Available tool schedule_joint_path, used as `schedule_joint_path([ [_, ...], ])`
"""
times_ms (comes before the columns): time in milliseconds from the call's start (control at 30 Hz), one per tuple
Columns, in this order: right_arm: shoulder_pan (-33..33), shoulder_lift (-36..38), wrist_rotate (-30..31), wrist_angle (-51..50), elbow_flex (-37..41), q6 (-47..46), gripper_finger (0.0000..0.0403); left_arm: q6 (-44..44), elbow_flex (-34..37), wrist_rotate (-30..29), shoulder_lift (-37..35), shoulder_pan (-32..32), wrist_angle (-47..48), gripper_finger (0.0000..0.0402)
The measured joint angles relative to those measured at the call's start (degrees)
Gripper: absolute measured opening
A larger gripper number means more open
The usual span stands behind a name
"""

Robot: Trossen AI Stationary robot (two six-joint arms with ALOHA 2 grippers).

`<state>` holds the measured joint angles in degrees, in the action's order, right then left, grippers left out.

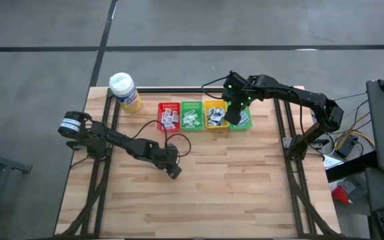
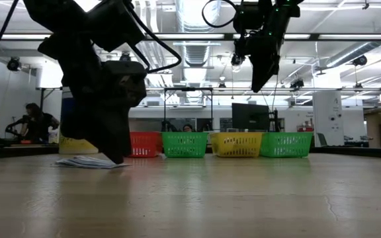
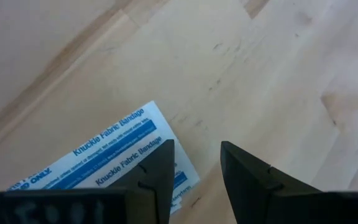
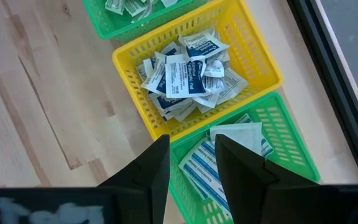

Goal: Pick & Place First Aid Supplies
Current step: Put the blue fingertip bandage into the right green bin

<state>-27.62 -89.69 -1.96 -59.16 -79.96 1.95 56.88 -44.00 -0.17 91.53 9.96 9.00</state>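
The left gripper (image 3: 194, 168), open and empty, sits low beside a bandage packet (image 3: 104, 155) to grab it, while the right gripper (image 4: 191, 158) hovers open above the far-right green bin (image 4: 291, 149).

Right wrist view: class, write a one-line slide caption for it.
Right end effector, fingers apart, hangs above yellow bin of white sachets and neighbouring green bin.
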Motion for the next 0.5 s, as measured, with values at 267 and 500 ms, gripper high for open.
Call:
schedule_joint_path([
  [267, 0.0, 0.02, 0.0, 0.08, 0.0, 0.1, 0.0123, 0.03, 0.11, 0.92, 0.0, 0.0, -0.39, 0.0128],
  [500, 0.0, 0.04, 0.0, 0.17, 0.0, -0.04, 0.0123, 0.13, 0.08, 2.85, 2.89, 0.02, -3.19, 0.0128],
])
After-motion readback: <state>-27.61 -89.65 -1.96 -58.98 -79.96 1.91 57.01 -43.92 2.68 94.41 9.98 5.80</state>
